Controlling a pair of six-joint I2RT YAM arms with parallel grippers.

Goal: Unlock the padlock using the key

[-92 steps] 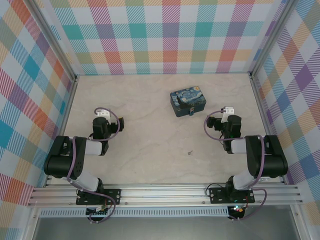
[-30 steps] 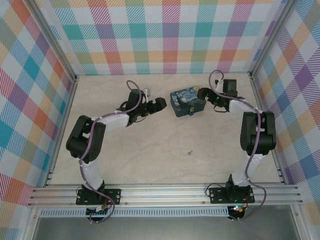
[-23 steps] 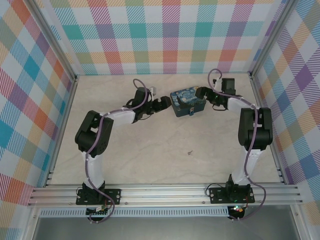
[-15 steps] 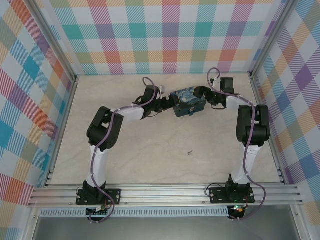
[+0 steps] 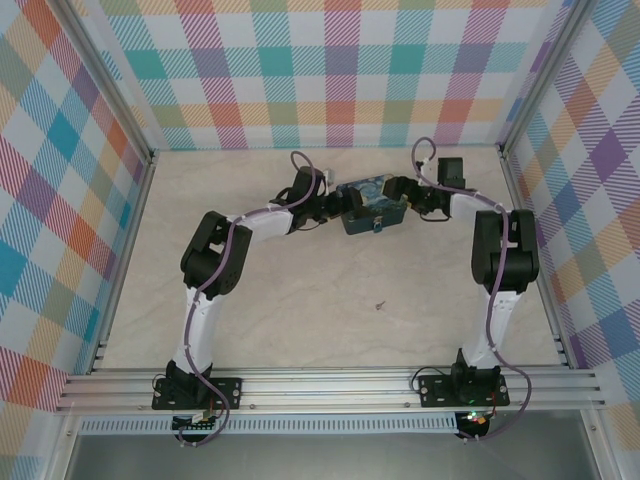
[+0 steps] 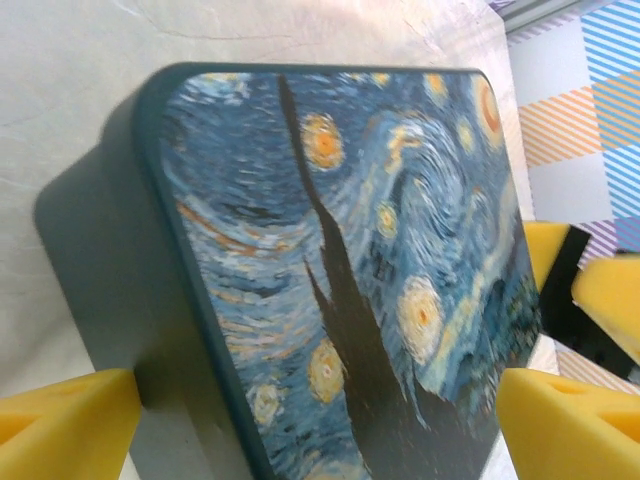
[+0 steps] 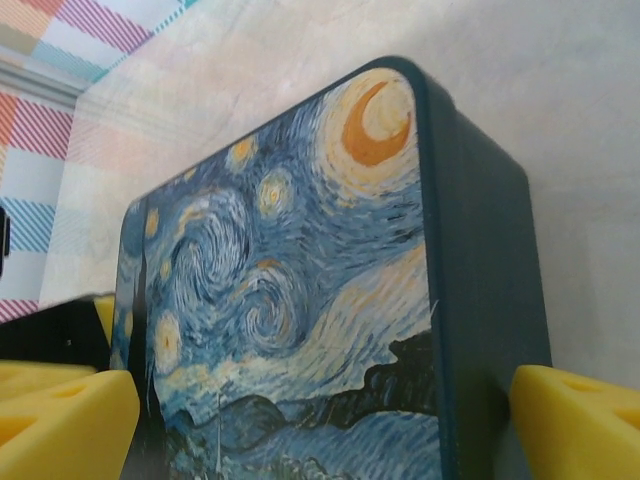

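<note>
The left gripper point(image 5: 337, 206) comes at the rectangular tin box with the blue-and-yellow starry-night painted lid point(image 5: 372, 205) from its 9 o'clock side. Its jaws are spread wide. In the left wrist view one yellow fingertip is at the tin's short left end and the other at the lid's edge, and the tin fills the span between them. The right gripper point(image 5: 397, 190) meets the tin from about 2 o'clock, equally wide apart, and its own yellow fingertips point(image 7: 580, 420) flank the lid. Whether any pad actually presses the tin's wall I cannot tell.

My reading is that the two arms bracket the tin from opposite ends to steady or square it. A light box would slide on the pale marbled surface point(image 5: 270, 300) once anyone worked at its clasp, so pinning it first makes sense.

The tiny blue-bodied padlock with the silvery shackle point(image 5: 378, 228) hangs at the tin's near face, at 6 o'clock on the box, and is too small to show detail. The thin dark metal key point(image 5: 380, 305) lies alone on the surface, well apart from the tin and straight down from it at 6 o'clock. Neither gripper is near it, so the unlocking itself looks not yet begun.

No brand, label or lettering can be read anywhere. The lid carries only the swirling night-sky print, with a crescent moon toward one corner.
</note>
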